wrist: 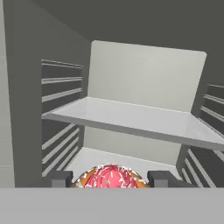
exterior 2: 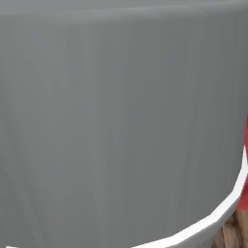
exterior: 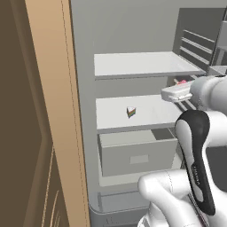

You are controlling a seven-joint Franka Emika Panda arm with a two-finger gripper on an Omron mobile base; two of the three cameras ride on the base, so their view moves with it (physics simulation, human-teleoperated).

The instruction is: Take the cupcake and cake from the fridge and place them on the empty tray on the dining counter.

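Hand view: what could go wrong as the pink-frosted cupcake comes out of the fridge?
1. The pink-frosted cupcake with sprinkles sits between the jaws in front of the white shelves.
2. Its soft frosting could get squashed.
3. The small layered cake slice lies back on its shelf, away from the hand's way out.

Fridge (exterior: 84, 133): grey shell, white inner shelves (exterior: 133, 113), pale grey drawer (exterior: 137, 155) below them. Cake (exterior: 131, 111) on the middle shelf: white top, red, orange and green bands on its side. Cupcake (wrist: 110, 176): pink-red frosting flecked with white sprinkles, orange-brown edge beneath. Gripper (wrist: 110, 179): dark grey fingertips. Arm (exterior: 195, 146): white with black joint covers. Cabinet panel (exterior: 48, 111) left of the fridge: tan edge, dark brown face.
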